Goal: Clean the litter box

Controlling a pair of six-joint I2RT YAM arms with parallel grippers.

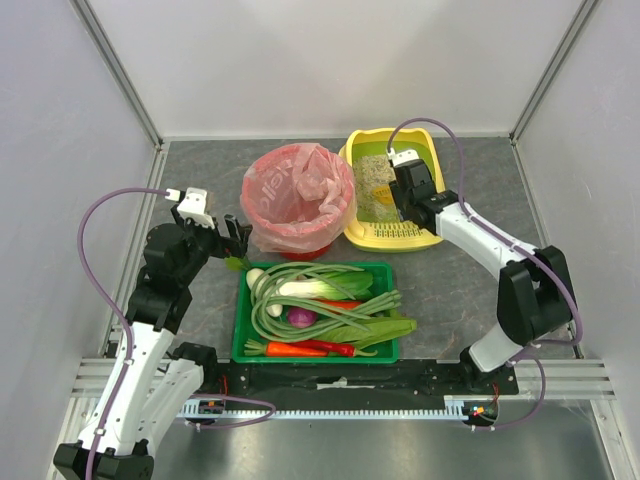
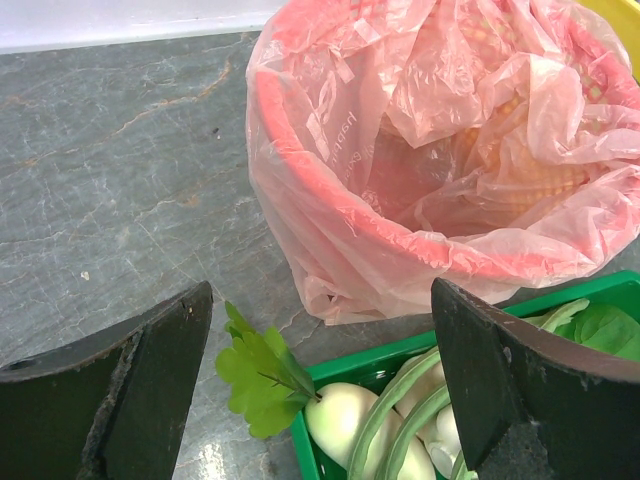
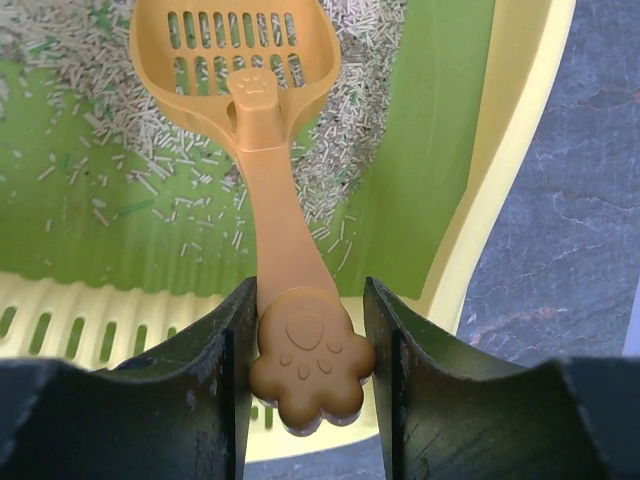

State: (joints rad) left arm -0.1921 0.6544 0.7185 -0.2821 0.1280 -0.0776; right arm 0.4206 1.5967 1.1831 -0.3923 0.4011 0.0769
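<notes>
My right gripper (image 3: 308,310), just right of the red bin (image 1: 298,195), is clamped on the paw-end handle of the orange scoop (image 3: 262,120), I judge to sift the litter under its slotted head. The litter box (image 1: 396,238) sits against the bin's right side, handy for dumping. My left gripper (image 2: 322,300) waits wide open at the bin's left.

- From above, the right gripper (image 3: 310,300) hides the scoop's handle from us.
- Our left wrist view cuts off the bin (image 2: 420,150) and tray (image 2: 360,362).
- Our right wrist view crops the litter box (image 3: 520,150).
</notes>
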